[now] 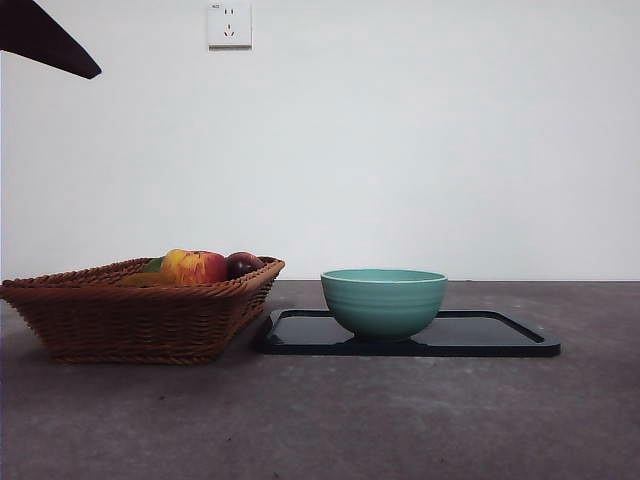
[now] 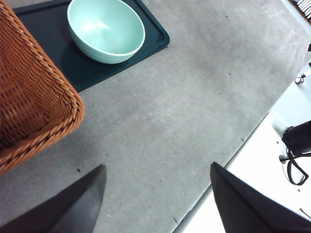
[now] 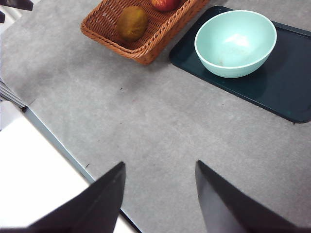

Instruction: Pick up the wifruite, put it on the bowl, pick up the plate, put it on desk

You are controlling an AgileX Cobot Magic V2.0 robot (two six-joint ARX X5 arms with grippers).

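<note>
While the wifruite (image 3: 131, 22) lies in the basket (image 3: 146, 51), both released end effectors hover well apart from it.

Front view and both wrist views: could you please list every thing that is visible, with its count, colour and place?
basket: one, brown wicker, on the table beside the tray
kiwifruit: one, dull brown, inside the basket
apple: one, red-yellow, inside the basket
plum: one, dark purple, inside the basket next to the apple
bowl: one, teal-green, empty, standing on the tray
tray: one, black, flat on the table
table: one, dark grey
wall socket: one, white, on the wall
left gripper: one, black, open, above bare table
right gripper: one, black, open, above bare table
</note>
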